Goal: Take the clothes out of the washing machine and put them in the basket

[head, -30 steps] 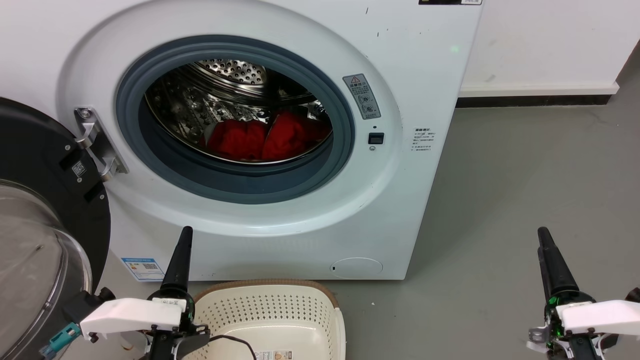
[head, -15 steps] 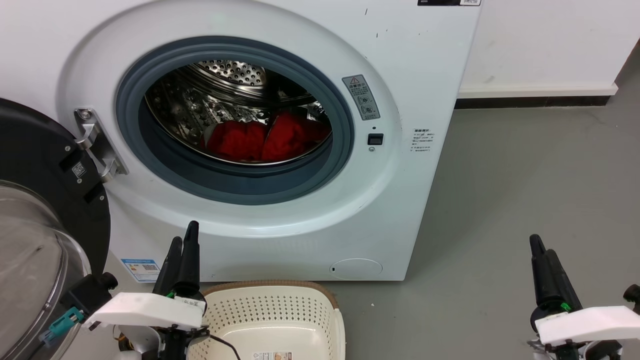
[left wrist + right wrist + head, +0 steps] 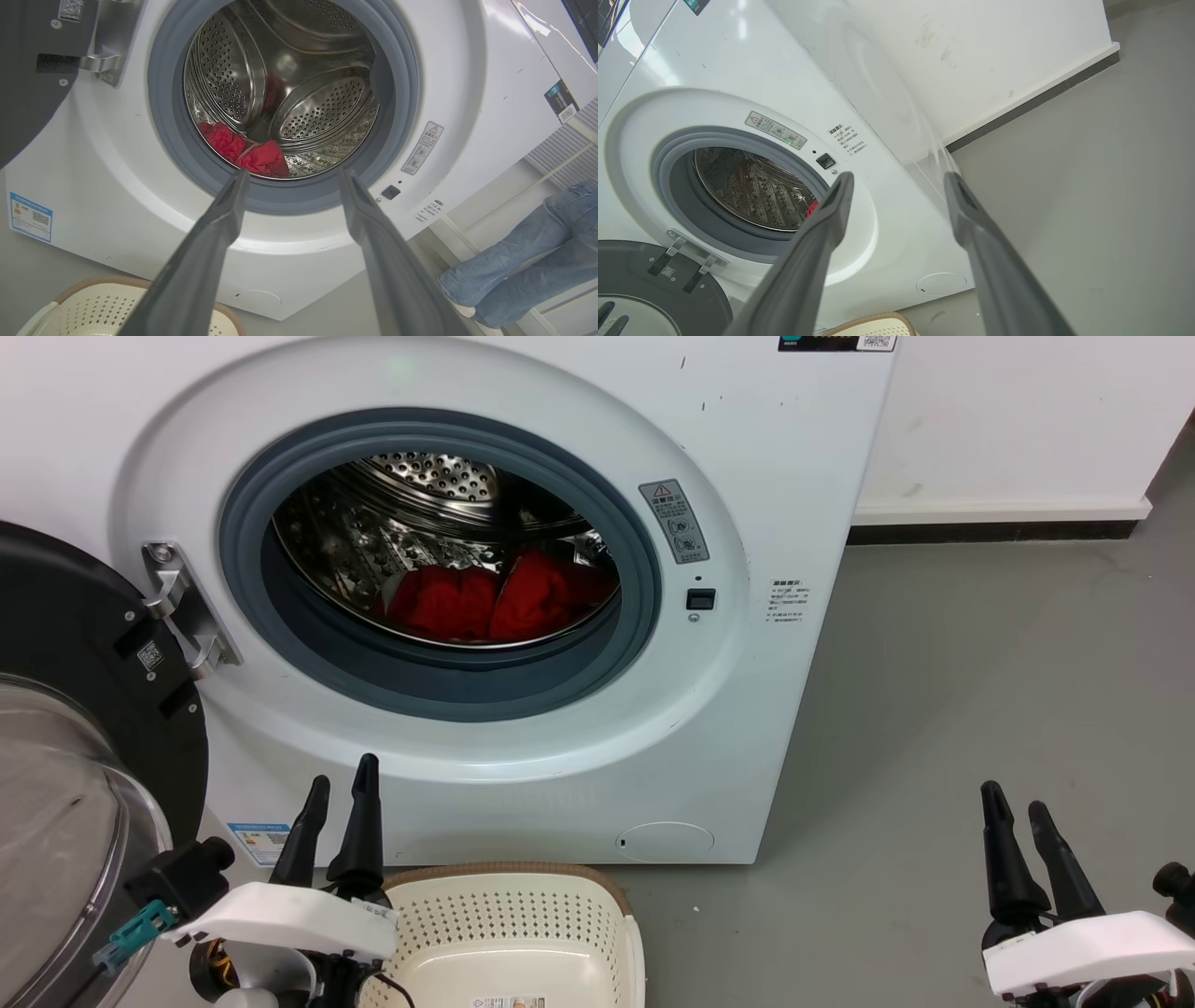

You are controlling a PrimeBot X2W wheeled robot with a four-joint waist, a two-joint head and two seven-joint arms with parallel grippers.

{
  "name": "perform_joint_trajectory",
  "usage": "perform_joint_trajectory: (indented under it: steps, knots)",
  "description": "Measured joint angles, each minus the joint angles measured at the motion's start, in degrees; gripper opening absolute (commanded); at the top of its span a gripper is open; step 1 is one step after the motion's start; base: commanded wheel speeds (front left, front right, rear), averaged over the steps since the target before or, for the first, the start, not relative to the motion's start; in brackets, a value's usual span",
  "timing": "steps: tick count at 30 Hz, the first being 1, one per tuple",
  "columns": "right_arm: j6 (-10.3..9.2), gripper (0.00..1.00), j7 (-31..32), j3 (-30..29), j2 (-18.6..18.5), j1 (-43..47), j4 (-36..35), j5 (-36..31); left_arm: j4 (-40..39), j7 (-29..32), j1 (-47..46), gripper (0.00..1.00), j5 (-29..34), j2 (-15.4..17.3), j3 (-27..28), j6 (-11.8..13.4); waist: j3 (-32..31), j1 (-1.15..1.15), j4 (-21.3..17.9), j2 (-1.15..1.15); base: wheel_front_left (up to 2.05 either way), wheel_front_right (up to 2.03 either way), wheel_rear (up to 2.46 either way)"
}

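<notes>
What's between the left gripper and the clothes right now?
In the left wrist view, the lower arc of the grey door seal lies between the left gripper and the clothes on the drum floor; the opening is otherwise unblocked.

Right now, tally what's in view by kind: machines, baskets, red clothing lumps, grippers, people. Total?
White front-loading washing machine: 1
Cream perforated plastic basket: 1
Red fabric clothes, lumps in the steel drum: 2
Dark-fingered grippers, left gripper and right gripper, both open: 2
Person in blue jeans: 1
Total: 7
</notes>
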Motion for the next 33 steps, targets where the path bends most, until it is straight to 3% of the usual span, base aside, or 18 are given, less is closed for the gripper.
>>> perform_joint_trajectory:
  steps: [17,33]
  knots:
    - [0.0,1.0,-0.7,-0.1,0.0,1.6,-4.5,-14.2,1.0,-2.8,-0.1,1.0,12.0,0.7,-1.2,1.1,0.0,0.0,-0.1,0.0,0.0,0.0,0.0]
    - [0.0,1.0,-2.0,0.1,0.0,2.5,-5.8,-23.6,2.1,-5.0,-1.0,1.0,20.9,1.7,-1.7,1.5,0.2,0.0,-0.2,0.0,0.0,0.0,0.0]
